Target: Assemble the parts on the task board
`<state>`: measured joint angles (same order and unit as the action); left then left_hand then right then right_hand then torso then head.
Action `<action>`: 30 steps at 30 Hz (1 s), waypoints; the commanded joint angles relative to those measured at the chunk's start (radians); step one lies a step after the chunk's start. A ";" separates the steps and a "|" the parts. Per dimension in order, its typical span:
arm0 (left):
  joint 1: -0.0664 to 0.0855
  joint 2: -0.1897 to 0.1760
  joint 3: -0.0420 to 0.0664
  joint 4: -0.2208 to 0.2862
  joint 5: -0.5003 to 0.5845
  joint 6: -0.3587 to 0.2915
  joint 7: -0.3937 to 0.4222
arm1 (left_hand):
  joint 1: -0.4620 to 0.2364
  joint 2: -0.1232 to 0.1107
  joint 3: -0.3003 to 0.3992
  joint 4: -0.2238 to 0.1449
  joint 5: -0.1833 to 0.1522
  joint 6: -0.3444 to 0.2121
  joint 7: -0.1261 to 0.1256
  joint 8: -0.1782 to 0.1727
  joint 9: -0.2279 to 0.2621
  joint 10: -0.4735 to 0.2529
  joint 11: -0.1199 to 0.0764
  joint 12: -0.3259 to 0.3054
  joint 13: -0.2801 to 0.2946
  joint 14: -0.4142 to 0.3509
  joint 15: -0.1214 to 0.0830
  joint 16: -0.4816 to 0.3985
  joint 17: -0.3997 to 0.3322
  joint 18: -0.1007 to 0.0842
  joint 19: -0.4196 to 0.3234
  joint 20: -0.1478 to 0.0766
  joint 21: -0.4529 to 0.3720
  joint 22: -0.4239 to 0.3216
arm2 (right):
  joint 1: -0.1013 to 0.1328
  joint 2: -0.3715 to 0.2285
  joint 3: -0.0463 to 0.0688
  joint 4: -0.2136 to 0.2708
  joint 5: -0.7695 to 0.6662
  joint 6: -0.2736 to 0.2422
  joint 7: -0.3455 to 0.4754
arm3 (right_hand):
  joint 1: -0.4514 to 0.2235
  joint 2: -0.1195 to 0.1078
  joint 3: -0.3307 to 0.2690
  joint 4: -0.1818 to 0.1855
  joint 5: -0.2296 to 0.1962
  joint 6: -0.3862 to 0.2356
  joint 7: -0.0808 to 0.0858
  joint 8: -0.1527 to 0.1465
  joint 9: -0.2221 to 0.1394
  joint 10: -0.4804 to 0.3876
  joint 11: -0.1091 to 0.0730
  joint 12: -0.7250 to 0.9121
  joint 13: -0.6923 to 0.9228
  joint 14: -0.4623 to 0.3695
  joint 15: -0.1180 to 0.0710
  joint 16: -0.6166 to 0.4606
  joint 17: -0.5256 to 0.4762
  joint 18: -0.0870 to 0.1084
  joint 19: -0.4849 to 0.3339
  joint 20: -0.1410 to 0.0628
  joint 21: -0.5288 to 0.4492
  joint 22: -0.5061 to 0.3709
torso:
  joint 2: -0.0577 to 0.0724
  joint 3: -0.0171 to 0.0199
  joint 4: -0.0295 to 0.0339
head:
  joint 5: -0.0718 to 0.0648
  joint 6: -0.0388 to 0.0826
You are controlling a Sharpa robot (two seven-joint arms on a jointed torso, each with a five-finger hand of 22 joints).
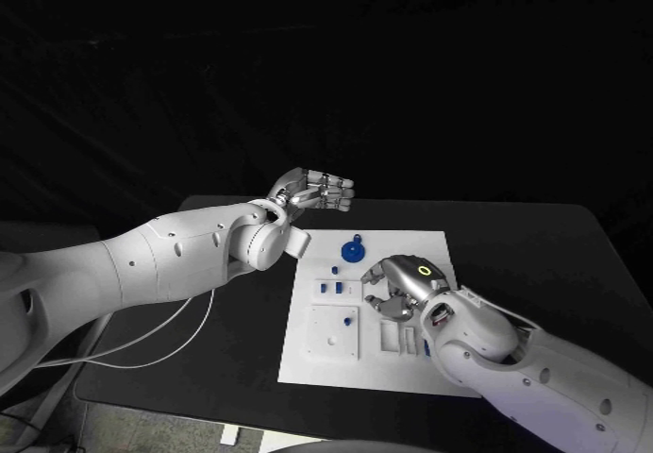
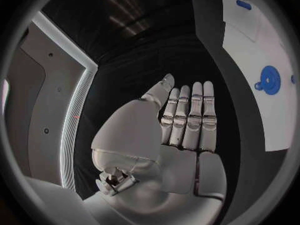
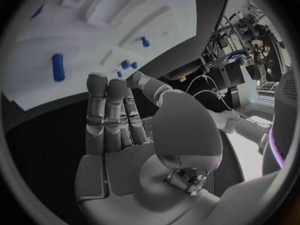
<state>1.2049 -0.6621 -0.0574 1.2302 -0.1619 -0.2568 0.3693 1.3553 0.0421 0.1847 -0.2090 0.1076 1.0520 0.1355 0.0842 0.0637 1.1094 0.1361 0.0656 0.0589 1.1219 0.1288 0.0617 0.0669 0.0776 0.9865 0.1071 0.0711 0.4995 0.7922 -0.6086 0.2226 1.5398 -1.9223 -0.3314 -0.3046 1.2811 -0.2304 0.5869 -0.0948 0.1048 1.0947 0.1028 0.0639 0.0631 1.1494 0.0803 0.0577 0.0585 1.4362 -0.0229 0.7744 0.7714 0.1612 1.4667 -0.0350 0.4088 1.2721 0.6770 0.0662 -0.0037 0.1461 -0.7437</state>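
Task board (image 1: 409, 368) lies flat on the black counter (image 1: 544, 245), with a round blue part (image 1: 353, 251) near its far edge. No writing is readable. Left hand (image 1: 313, 192) hangs raised beyond it, fingers extended, holding nothing; right hand (image 1: 403, 283) hovers over the board, empty, covering some parts.

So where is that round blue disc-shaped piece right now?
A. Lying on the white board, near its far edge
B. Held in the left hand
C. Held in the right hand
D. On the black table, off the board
A. The round blue piece lies on the white task board near its far edge, with the left hand raised beyond it and the right hand over the board beside it, neither touching it.
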 commanded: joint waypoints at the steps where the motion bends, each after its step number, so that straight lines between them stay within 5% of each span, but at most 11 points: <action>1: 0.001 0.000 0.001 0.001 0.005 0.015 0.004 | 0.000 0.003 -0.004 0.000 -0.006 -0.003 0.003 0.004 0.000 -0.006 -0.002 -0.004 -0.001 -0.008 0.001 -0.001 -0.001 0.010 0.003 0.001 0.000 -0.001 | 0.015 -0.028 0.024 0.025 0.024 0.029 -0.014 | 0.003 -0.010 0.029 -0.003 -0.001 0.003 0.001 -0.002 0.000 0.018 -0.002 0.001 0.000 0.002 -0.005 0.005 -0.001 0.000 0.045 -0.011 0.010 0.003 | 0.000 -0.0009 0.0005 | -0.014 0.011; 7: 0.001 -0.002 0.001 -0.001 0.005 0.016 0.003 | 0.000 0.003 -0.004 0.000 -0.006 -0.003 0.003 0.004 0.000 -0.006 -0.002 -0.004 -0.001 -0.008 0.001 -0.001 -0.001 0.010 0.003 0.001 0.000 -0.001 | 0.059 -0.080 0.064 0.021 0.051 0.134 -0.030 | -0.005 -0.014 0.048 -0.010 -0.005 -0.003 -0.002 -0.002 0.000 0.003 0.001 0.002 0.000 0.001 -0.004 0.005 -0.001 -0.008 0.041 -0.013 0.016 0.002 | 0.000 -0.0018 0.0001 | -0.030 0.022; 14: 0.001 0.000 0.001 -0.001 0.005 0.017 0.003 | 0.002 0.004 -0.005 -0.001 -0.004 -0.003 0.003 0.004 -0.001 -0.005 -0.003 -0.004 -0.001 -0.006 0.000 -0.001 -0.001 0.009 0.005 0.000 0.001 -0.010 | 0.081 -0.101 0.075 -0.015 0.058 0.224 -0.042 | 0.006 -0.006 -0.041 -0.004 -0.008 -0.023 -0.011 -0.002 0.000 -0.022 0.007 0.002 0.001 -0.003 0.001 0.005 -0.005 -0.005 0.041 -0.007 0.004 -0.007 | 0.001 -0.0003 0.0011 | -0.037 0.024; 21: 0.001 0.002 0.001 -0.002 0.005 0.018 0.003 | 0.002 0.004 -0.005 -0.001 -0.004 -0.003 0.003 0.004 -0.001 -0.005 -0.003 -0.004 -0.001 -0.006 0.000 -0.001 -0.001 0.009 0.005 0.000 0.001 -0.010 | 0.085 -0.094 0.071 -0.046 0.059 0.283 -0.042 | 0.019 0.007 -0.125 0.001 -0.017 -0.036 -0.026 -0.002 0.000 -0.037 0.010 0.002 0.001 -0.006 0.004 0.008 -0.009 -0.004 0.040 -0.004 -0.008 -0.015 | 0.001 -0.0008 0.0036 | -0.038 0.023; 30: 0.001 0.001 0.001 -0.003 0.005 0.017 0.004 | 0.002 0.004 -0.005 -0.001 -0.004 -0.003 0.003 0.004 -0.001 -0.005 -0.003 -0.004 -0.001 -0.006 0.000 -0.001 -0.001 0.009 0.005 0.000 0.001 -0.010 | 0.086 -0.081 0.045 -0.069 0.066 0.328 -0.032 | 0.030 0.024 -0.220 0.002 -0.005 -0.048 -0.029 -0.002 -0.001 -0.043 0.011 0.002 0.001 -0.011 0.006 0.009 -0.016 -0.005 0.038 -0.002 -0.024 -0.022 | 0.001 -0.0004 0.0026 | -0.033 0.018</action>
<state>1.2049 -0.6623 -0.0576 1.2260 -0.1617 -0.2524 0.3670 1.3553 0.0421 0.1847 -0.2091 0.1076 1.0520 0.1355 0.0842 0.0637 1.1094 0.1361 0.0656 0.0589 1.1220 0.1288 0.0617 0.0669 0.0776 0.9864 0.1070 0.0711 0.4902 0.8779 -0.6920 0.2684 1.4718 -1.8594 -0.0570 -0.3403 1.3061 -0.2132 0.3723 -0.0924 0.0968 1.0541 0.0746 0.0638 0.0631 1.1095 0.0912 0.0577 0.0582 1.4303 -0.0178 0.7793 0.7567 0.1548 1.4649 -0.0445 0.3892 1.2511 0.6781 0.0655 -0.0006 0.1111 -0.7243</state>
